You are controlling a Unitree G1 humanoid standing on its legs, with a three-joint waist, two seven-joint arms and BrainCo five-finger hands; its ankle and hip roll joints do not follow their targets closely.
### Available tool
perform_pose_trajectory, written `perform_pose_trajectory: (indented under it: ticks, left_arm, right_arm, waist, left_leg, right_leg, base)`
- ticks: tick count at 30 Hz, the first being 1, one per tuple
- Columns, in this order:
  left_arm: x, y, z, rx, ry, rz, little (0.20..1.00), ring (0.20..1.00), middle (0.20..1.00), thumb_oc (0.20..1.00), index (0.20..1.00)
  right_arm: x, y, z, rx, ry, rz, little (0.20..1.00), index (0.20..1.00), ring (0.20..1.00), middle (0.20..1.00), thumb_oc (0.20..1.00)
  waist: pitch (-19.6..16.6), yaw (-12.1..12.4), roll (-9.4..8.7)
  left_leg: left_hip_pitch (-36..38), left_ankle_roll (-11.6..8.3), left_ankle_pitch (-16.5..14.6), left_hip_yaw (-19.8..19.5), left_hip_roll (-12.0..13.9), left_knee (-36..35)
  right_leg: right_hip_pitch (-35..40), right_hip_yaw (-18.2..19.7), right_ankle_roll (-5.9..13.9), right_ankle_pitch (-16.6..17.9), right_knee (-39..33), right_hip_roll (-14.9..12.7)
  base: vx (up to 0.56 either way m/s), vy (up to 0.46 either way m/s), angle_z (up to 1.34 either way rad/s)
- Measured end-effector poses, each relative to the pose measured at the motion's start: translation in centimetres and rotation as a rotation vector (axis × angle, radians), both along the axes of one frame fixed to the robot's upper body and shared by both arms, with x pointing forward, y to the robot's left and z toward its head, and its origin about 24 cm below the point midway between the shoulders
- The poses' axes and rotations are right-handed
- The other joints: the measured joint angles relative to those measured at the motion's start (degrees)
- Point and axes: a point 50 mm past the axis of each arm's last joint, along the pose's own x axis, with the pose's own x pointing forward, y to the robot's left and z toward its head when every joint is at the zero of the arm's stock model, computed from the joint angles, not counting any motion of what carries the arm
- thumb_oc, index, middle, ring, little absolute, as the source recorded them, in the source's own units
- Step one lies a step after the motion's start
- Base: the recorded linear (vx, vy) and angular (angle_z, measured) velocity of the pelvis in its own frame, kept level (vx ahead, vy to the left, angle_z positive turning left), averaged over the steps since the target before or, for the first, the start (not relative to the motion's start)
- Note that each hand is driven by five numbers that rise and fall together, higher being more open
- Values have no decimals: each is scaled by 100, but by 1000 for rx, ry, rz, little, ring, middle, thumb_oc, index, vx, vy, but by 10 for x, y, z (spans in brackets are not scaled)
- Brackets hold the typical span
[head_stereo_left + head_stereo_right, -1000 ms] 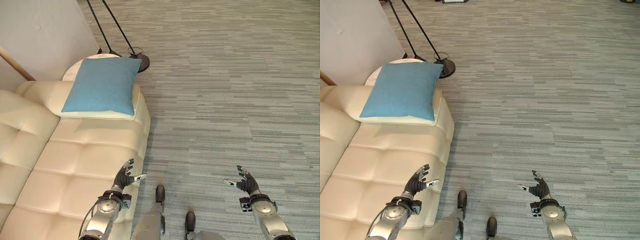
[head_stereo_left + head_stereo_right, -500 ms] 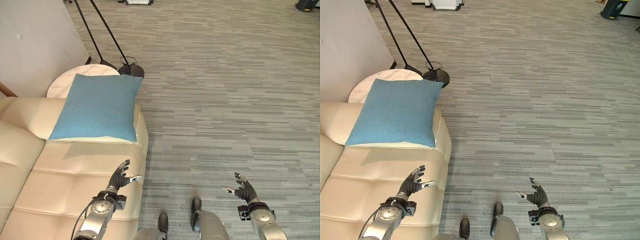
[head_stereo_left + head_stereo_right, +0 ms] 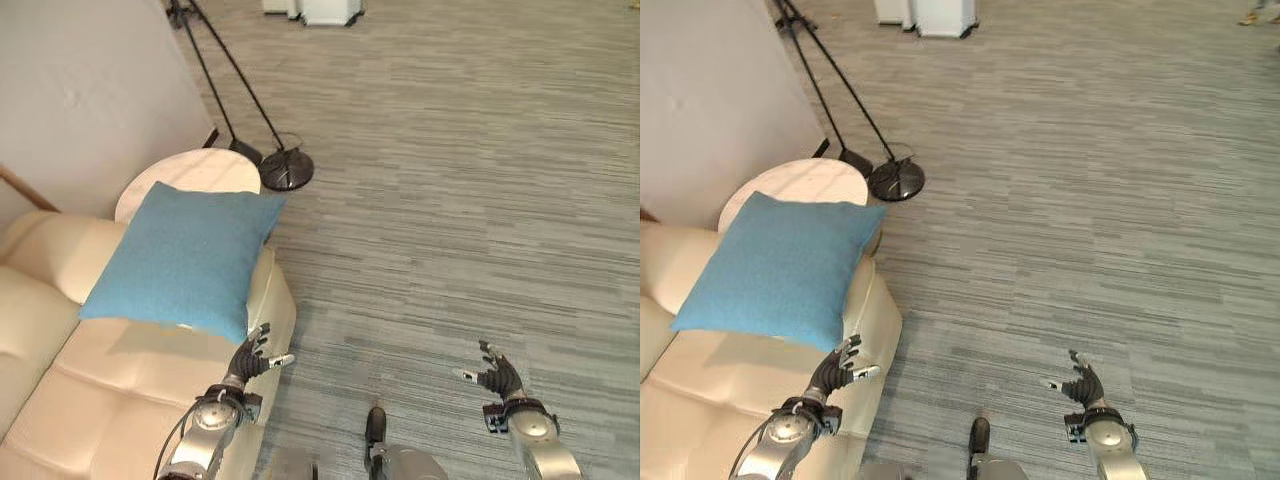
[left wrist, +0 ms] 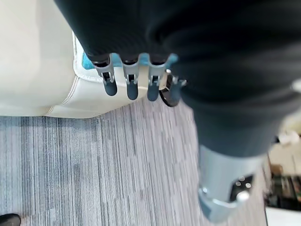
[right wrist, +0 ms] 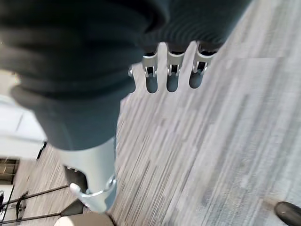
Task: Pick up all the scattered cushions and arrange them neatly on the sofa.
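A blue cushion (image 3: 184,260) lies flat on the arm end of the cream sofa (image 3: 90,400), one corner hanging over the sofa's edge. My left hand (image 3: 246,359) hovers open just past the cushion's near corner, above the sofa's front edge, holding nothing. In the left wrist view its fingers (image 4: 129,85) point at the sofa's edge (image 4: 89,106), with a strip of blue behind them. Over the bare carpet at the lower right, my right hand (image 3: 497,372) is spread open and empty. Its fingers (image 5: 171,80) show straight above the carpet in the right wrist view.
A round white side table (image 3: 200,172) stands behind the sofa's arm by the wall. A black floor lamp (image 3: 287,170) has its round base on the carpet beside the table, its poles leaning towards the wall. Grey striped carpet (image 3: 450,200) spreads wide to the right.
The whole picture has shifted, so the camera has moved: the cushion and table now show closer and more turned. Both hands keep the same open pose low in view.
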Motion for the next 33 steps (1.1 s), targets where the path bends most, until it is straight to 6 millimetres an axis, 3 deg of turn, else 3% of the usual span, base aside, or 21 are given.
perform_pose_trajectory:
  ticks: [1, 2, 6, 7, 9, 10, 11, 12, 13, 14, 15, 16, 17, 20, 23, 24, 26, 28, 29, 30, 33]
  left_arm:
    - [-1, 0, -1, 0, 5, 1, 1000, 1000, 1000, 1000, 1000]
    - [-1, 0, -1, 0, 7, 1, 1000, 1000, 1000, 1000, 1000]
    - [-2, 3, -2, 7, 11, 11, 1000, 1000, 1000, 1000, 1000]
    - [-9, 7, -5, 2, 25, 35, 1000, 1000, 1000, 1000, 1000]
    - [-22, 12, -12, -2, 61, 70, 1000, 1000, 1000, 1000, 1000]
    - [-26, 13, -17, -7, 81, 82, 1000, 1000, 1000, 1000, 1000]
    - [-29, 13, -21, -17, 99, 103, 1000, 1000, 1000, 1000, 1000]
    - [-35, 19, -22, -3, 112, 115, 1000, 1000, 1000, 1000, 1000]
    - [-34, 20, -21, 2, 109, 114, 1000, 1000, 1000, 1000, 1000]
    - [-33, 24, -19, 16, 107, 111, 1000, 1000, 1000, 1000, 1000]
    - [-31, 27, -17, 28, 96, 107, 1000, 1000, 1000, 1000, 1000]
    - [-26, 33, -11, 51, 77, 104, 1000, 1000, 1000, 1000, 1000]
    - [-25, 35, -12, 56, 81, 111, 1000, 1000, 1000, 1000, 1000]
    - [-24, 34, -13, 53, 85, 115, 1000, 1000, 1000, 1000, 1000]
    - [-28, 36, -15, 52, 93, 129, 1000, 1000, 1000, 1000, 1000]
    - [-41, 40, -23, 57, 145, 150, 1000, 1000, 1000, 1000, 1000]
    - [-51, 42, -34, 42, 198, 187, 1000, 1000, 1000, 1000, 1000]
    - [-55, 43, -38, 46, 222, 201, 1000, 1000, 1000, 1000, 1000]
    - [-56, 44, -40, 46, 231, 210, 1000, 1000, 1000, 1000, 1000]
    - [-60, 44, -43, 21, 245, 242, 1000, 1000, 1000, 1000, 1000]
    - [-65, 36, -51, -95, 255, 363, 1000, 1000, 1000, 1000, 1000]
  right_arm:
    - [-1, 0, -1, 1, 4, -3, 1000, 1000, 1000, 1000, 1000]
    - [-2, 0, -3, -2, 14, -10, 1000, 1000, 1000, 1000, 1000]
    - [-8, -2, -9, -16, 43, -32, 1000, 1000, 1000, 1000, 1000]
    - [-5, 0, -8, -19, 36, -16, 1000, 1000, 1000, 1000, 1000]
    - [-5, 2, -8, -26, 43, 4, 1000, 1000, 1000, 1000, 1000]
    - [-7, 2, -9, -40, 52, 18, 1000, 1000, 1000, 1000, 1000]
    - [-9, 3, -10, -35, 60, 27, 1000, 1000, 1000, 1000, 1000]
    - [-12, 8, -12, -22, 63, 43, 1000, 1000, 1000, 1000, 1000]
    - [-12, 10, -11, -23, 60, 51, 1000, 1000, 1000, 1000, 1000]
    - [-14, 12, -11, -16, 55, 54, 1000, 1000, 1000, 1000, 1000]
    - [-16, 13, -11, -11, 56, 56, 1000, 1000, 1000, 1000, 1000]
    - [-17, 14, -13, -3, 62, 47, 1000, 1000, 1000, 1000, 1000]
    - [-16, 12, -12, -3, 57, 37, 1000, 1000, 1000, 1000, 1000]
    - [-18, 10, -17, 0, 80, 17, 1000, 1000, 1000, 1000, 1000]
    - [-19, 9, -19, 0, 91, 12, 1000, 1000, 1000, 1000, 1000]
    - [-15, 10, -19, 2, 86, 11, 1000, 1000, 1000, 1000, 1000]
    - [-13, 9, -19, -1, 91, 9, 1000, 1000, 1000, 1000, 1000]
    - [-14, 11, -21, 6, 94, 8, 1000, 1000, 1000, 1000, 1000]
    - [-16, 11, -23, 8, 103, 5, 1000, 1000, 1000, 1000, 1000]
    - [-20, 10, -25, 8, 118, 0, 1000, 1000, 1000, 1000, 1000]
    - [-17, 9, -26, 4, 125, 2, 1000, 1000, 1000, 1000, 1000]
  waist:
    - [10, 17, 1]
    - [7, 28, 25]
    - [28, 121, 208]
    - [11, 159, 238]
    - [-93, 182, 398]
    - [-138, 184, 441]
    - [-173, 170, 511]
    - [-282, 176, 463]
    - [-292, 164, 442]
    - [-342, 72, 394]
    - [-395, -36, 327]
    - [-392, 78, 232]
    - [-375, 57, 259]
    - [-324, -37, 346]
    - [-302, -8, 282]
    - [-316, -15, 221]
    - [-284, -10, 197]
    - [-218, -122, 56]
    - [-167, -132, -55]
    - [-147, -146, -170]
    - [-189, -139, -31]
  left_leg:
    - [-55, 12, 55, 160, 4, -614]
    - [-68, 6, 401, 590, 44, -1759]
    - [-195, -63, 1247, 1283, 360, -2751]
    - [-20, 81, 1426, 1440, 360, -2972]
    - [420, 168, 1508, 1423, 289, -3081]
    - [614, 421, 1576, 1434, 93, -3082]
    - [781, 623, 1593, 1382, 71, -3092]
    - [927, 812, 1546, 1227, -150, -3099]
    - [1058, 828, 1542, 1061, -247, -3098]
    - [1106, 893, 1604, 809, -381, -3132]
    - [1101, 892, 1603, 670, -475, -3138]
    - [1210, 918, 1535, 356, -613, -3195]
    - [1273, 905, 1526, 128, -644, -3192]
    - [1555, 780, 1415, -462, -726, -3102]
    - [1732, 853, 1227, -580, -763, -3107]
    - [1823, 844, 1181, -721, -776, -3118]
    - [1814, 781, 1014, -1121, -770, -3040]
    - [1850, 806, 1015, -1373, -781, -3019]
    - [1930, 721, 963, -1577, -805, -3030]
    - [2043, 604, 872, -1879, -820, -3046]
    - [2117, 415, 556, -2043, -410, -3009]
  right_leg:
    - [141, -114, 1, -35, -152, 17]
    - [239, -341, 55, -117, -204, 43]
    - [592, -704, 128, -415, -178, 249]
    - [688, -694, 263, -516, -173, 232]
    - [985, -756, 460, -708, -168, 195]
    - [1050, -927, 674, -986, 215, -16]
    - [871, -881, 784, -1336, 1030, -231]
    - [525, -588, 937, -1604, 2398, -585]
    - [211, -418, 926, -1578, 3314, -760]
    - [-235, -81, 1047, -1730, 4076, -886]
    - [-366, 145, 1114, -1813, 4126, -900]
    - [-790, 599, 1167, -1908, 4006, -858]
    - [-843, 851, 1129, -1932, 3718, -768]
    - [-955, 1478, 1180, -1697, 2479, -569]
    - [-1151, 1683, 1277, -1254, 1910, -541]
    - [-1245, 1824, 1254, -798, 1479, -548]
    - [-1236, 2041, 1353, -476, 709, -450]
    - [-1076, 2017, 1308, -221, 248, -505]
    - [-944, 2005, 1293, -122, 110, -501]
    - [-686, 2016, 1143, 102, -6, -495]
    - [-546, 1753, 1046, 360, 21, -178]
  base:
    - [261, 79, 51]
    - [317, 87, 56]
    - [220, 130, 41]
    - [371, 252, 24]
    - [425, 300, 23]
    - [420, 290, 48]
    - [289, 145, 84]
    - [283, 143, 76]
    - [196, 53, 111]
    - [138, -9, 125]
    - [208, -24, 145]
    - [258, -95, 127]
    - [223, -112, 138]
    - [197, -126, 132]
    - [158, -116, 84]
    - [275, -223, 56]
    - [243, -224, 77]
    - [196, -209, 99]
    - [247, -299, 106]
    - [337, -430, 104]
    - [192, -260, 55]
